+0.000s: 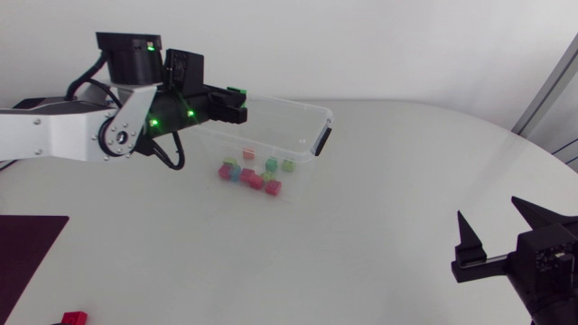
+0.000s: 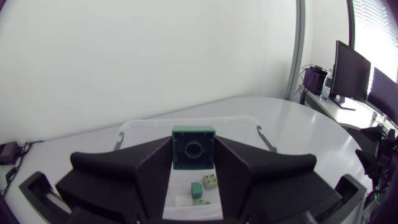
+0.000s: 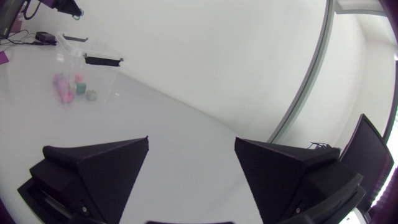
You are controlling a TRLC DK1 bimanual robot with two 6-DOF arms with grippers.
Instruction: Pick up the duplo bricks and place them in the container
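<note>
A green duplo brick (image 2: pixel 193 148) sits clamped between the fingers of my left gripper (image 2: pixel 193 163), studs facing forward. In the head view the left gripper (image 1: pixel 237 104) holds this green brick (image 1: pixel 237 91) above the near-left rim of the clear plastic container (image 1: pixel 291 110). Several coloured bricks (image 1: pixel 248 173) lie on the container's floor; two pale green ones (image 2: pixel 205 185) show below the held brick. My right gripper (image 1: pixel 498 226) stands open at the table's lower right, far from the container (image 3: pixel 87 59), nothing between its fingers (image 3: pixel 106 168).
A lone red brick (image 1: pixel 74 318) lies at the table's front left edge, beside a dark mat (image 1: pixel 27 253). The container has black clip handles (image 1: pixel 322 140) on its ends. Bare white table lies between the container and the right gripper.
</note>
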